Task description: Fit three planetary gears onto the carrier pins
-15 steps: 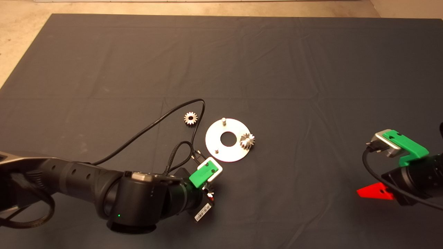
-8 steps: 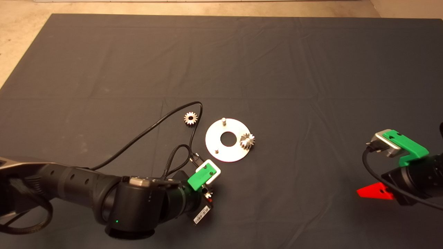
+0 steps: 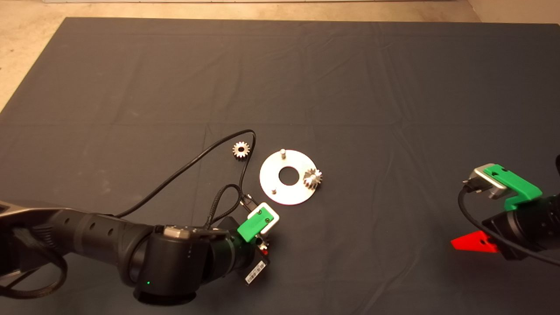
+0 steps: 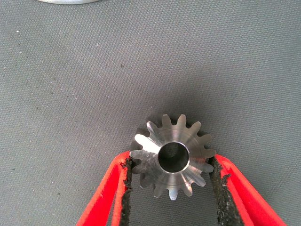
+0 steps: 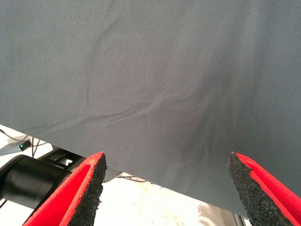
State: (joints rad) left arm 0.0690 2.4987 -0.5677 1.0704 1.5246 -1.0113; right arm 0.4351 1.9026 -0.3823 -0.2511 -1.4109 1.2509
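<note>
Dark wrinkled mat [image 3: 350,78] covering the table, pale beige floor [image 3: 26,39] beyond its edges

The head camera looked down from above on the whole mat [image 3: 332,78]. The left wrist camera faced straight down, very close to the mat, sharing the disc [image 3: 286,192] rim. The right wrist camera faced the mat's edge.

Open mat [image 3: 350,87] beyond disc [image 3: 286,192], cable [image 3: 188,166] alongside

Nothing readable here, honestly. The only thing close to text is a small white barcode sticker [image 3: 256,271] on the underside of the left arm's wrist, and its print is too tiny to make out any characters.
</note>
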